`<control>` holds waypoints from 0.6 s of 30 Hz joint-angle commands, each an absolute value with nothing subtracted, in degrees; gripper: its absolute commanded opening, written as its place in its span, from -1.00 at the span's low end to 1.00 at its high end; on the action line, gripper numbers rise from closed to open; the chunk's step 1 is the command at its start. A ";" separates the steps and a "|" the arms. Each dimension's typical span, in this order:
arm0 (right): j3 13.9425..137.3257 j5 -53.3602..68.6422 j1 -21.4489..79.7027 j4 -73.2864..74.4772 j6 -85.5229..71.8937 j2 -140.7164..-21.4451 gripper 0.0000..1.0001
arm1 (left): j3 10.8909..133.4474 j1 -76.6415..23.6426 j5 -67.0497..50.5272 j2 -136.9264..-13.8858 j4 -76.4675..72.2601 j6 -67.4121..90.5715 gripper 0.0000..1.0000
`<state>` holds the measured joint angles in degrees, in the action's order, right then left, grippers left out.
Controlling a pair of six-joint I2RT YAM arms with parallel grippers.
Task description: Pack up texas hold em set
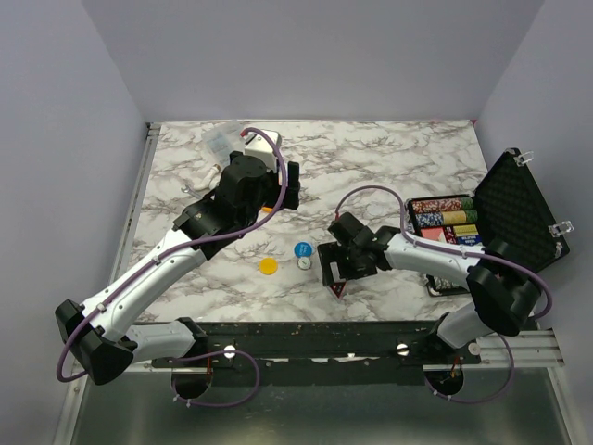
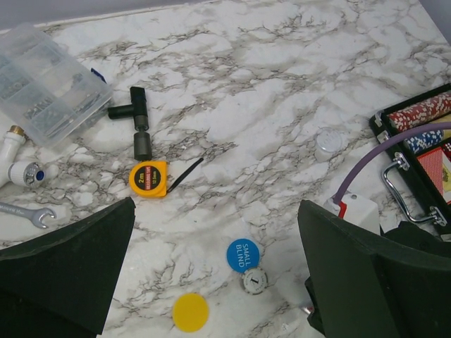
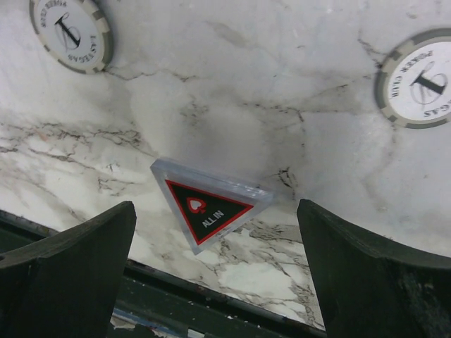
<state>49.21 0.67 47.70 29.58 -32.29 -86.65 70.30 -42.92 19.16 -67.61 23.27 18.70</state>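
Top external view: the black case [image 1: 519, 209] sits open at the right edge of the counter [image 1: 389, 158], its foam lid upright and its chip rows [image 1: 443, 215] filled. The right claw [image 1: 335, 273] hangs low near the front edge, jaws spread wide and holding nothing. Its wrist view shows the red triangle [image 3: 208, 208] lying flat on the marble between its fingers, with a white chip [image 3: 70, 32] well beyond it on each side. The blue disc [image 1: 303, 249] and yellow disc [image 1: 269, 266] lie mid-counter, just left of that claw. The left claw [image 2: 216, 211] is raised over the left half, also fully open and empty. Its wrist view shows the tape measure [image 2: 149, 178], the clear box [image 2: 42, 81] and the red card box [image 2: 438, 165] inside the case.
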 commanded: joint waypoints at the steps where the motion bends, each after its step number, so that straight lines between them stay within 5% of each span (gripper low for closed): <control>1: 48.45 -4.22 48.59 29.30 -32.80 -87.42 0.99 | 71.63 -42.80 16.89 -66.53 23.99 18.96 0.97; 18: 54.60 -11.43 54.19 35.32 -30.81 -96.94 0.77 | 72.60 -42.80 16.43 -67.59 25.14 19.29 0.97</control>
